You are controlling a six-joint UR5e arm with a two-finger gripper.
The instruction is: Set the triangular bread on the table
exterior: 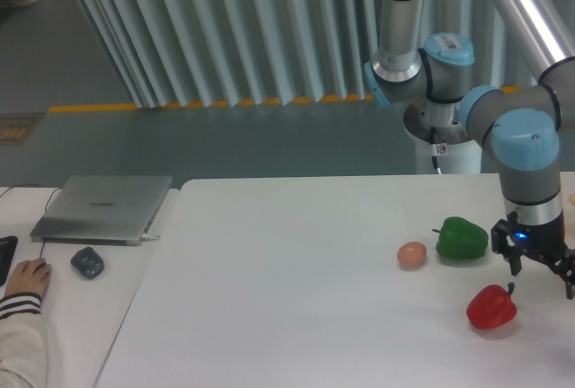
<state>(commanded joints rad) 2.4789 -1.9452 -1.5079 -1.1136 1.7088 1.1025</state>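
Note:
The triangular bread does not clearly show. Only a small pale yellow sliver (570, 199) sits at the right edge of the frame, too little to identify. My gripper (543, 273) hangs well above the right side of the white table (287, 280), pointing down. Its fingers stand apart with nothing between them. It is just right of the green pepper (462, 238) and above and right of the red pepper (491, 306).
A small tan egg (411, 254) lies left of the green pepper. On the adjoining desk at the left are a closed grey laptop (103, 208), a dark mouse (87, 262) and a person's hand (27, 276). The arm's base (440, 127) stands behind the table.

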